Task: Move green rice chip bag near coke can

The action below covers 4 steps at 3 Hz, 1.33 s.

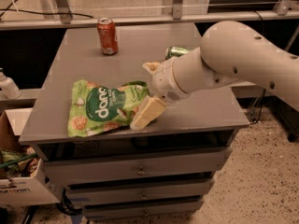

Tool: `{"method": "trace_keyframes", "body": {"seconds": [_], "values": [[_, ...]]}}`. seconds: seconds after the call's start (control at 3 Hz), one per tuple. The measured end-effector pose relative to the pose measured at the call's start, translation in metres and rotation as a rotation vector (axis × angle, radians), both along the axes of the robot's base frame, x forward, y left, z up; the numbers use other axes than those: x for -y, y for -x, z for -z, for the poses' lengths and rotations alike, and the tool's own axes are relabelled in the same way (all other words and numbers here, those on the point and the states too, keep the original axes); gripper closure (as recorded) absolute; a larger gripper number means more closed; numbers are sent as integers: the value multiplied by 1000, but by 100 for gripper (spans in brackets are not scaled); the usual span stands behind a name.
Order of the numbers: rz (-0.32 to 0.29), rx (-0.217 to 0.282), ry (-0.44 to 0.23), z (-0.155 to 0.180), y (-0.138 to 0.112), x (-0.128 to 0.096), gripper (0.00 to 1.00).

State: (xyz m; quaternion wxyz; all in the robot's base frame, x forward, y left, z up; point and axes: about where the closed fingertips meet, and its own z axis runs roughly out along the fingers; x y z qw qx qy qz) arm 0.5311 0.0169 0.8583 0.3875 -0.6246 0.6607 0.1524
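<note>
The green rice chip bag [105, 107] lies flat near the front left of the grey cabinet top [196, 106]. The coke can [107, 36] stands upright at the back left, well apart from the bag. My gripper [149, 91] is at the bag's right end, low over the top. It is open: one cream finger [147, 113] is at the bag's front right corner and the other finger [152, 68] is behind the bag's right edge. The bag is not lifted.
A small green can [175, 52] lies behind my arm, partly hidden by it. The cabinet has drawers below. A white bottle [7, 85] and a cardboard box [18, 190] are to the left, off the cabinet. A metal rail runs behind.
</note>
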Motion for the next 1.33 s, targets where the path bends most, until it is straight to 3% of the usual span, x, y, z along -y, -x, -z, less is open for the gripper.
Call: {"method": "trace_keyframes", "body": {"seconds": [0.33, 0.67, 1.33], "values": [[10, -30, -21, 13, -5, -9, 0], [14, -42, -42, 19, -7, -16, 18], [21, -54, -76, 23, -9, -22, 65]]}}
